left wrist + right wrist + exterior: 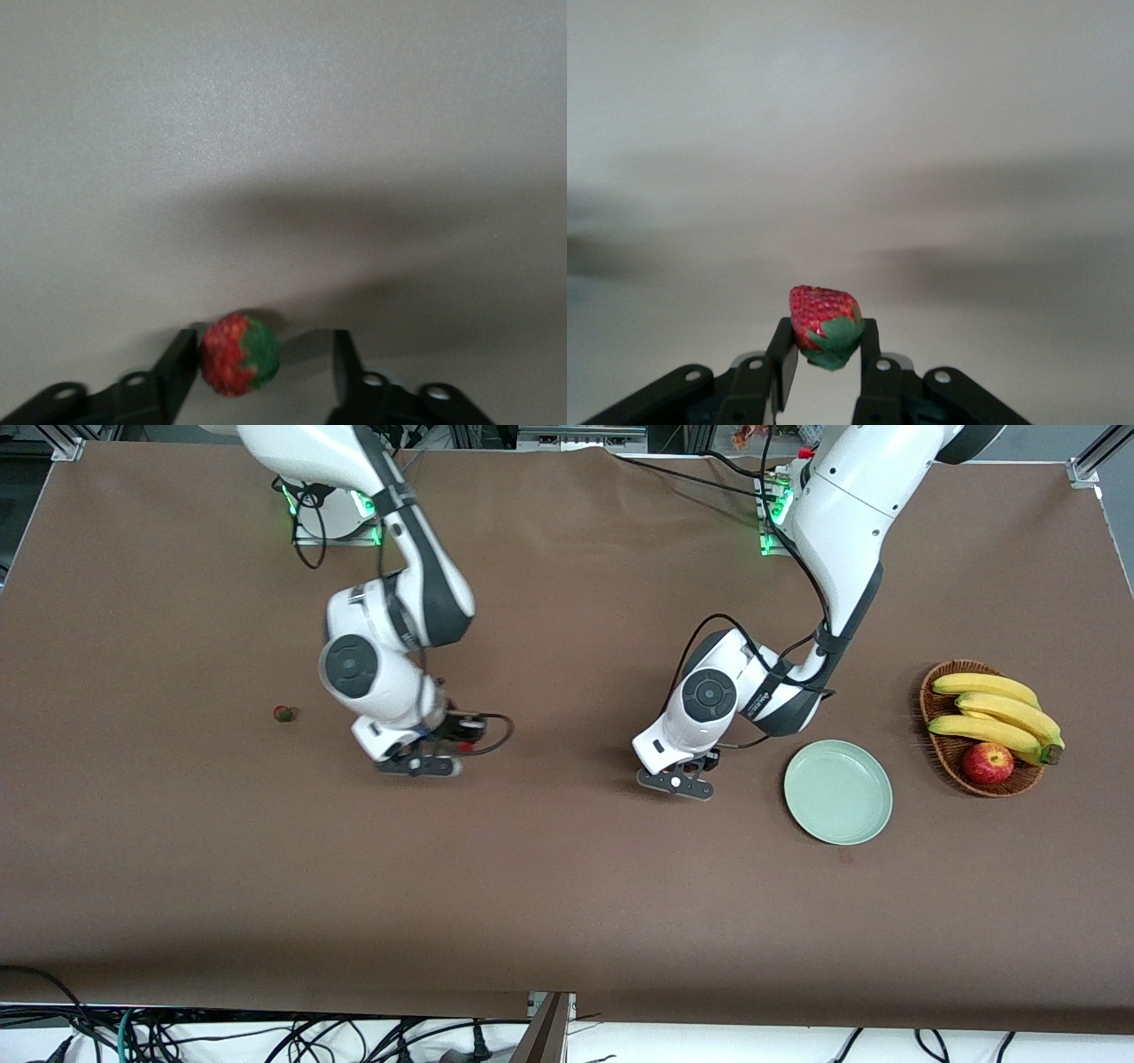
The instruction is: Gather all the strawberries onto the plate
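My right gripper (826,324) is shut on a red strawberry (822,324) with a green leafy top, pinched between both fingers. In the front view this gripper (418,765) hangs over the table toward the right arm's end. My left gripper (264,337) stands open, low at the table, around a second strawberry (237,353). One finger touches that berry and the other stands apart from it. In the front view the left gripper (676,783) is beside the pale green plate (837,792), which holds nothing. A third strawberry (283,713) lies on the table toward the right arm's end.
A brown wicker basket (941,755) with bananas (997,713) and a red apple (988,763) stands beside the plate, toward the left arm's end. A brown cloth covers the table.
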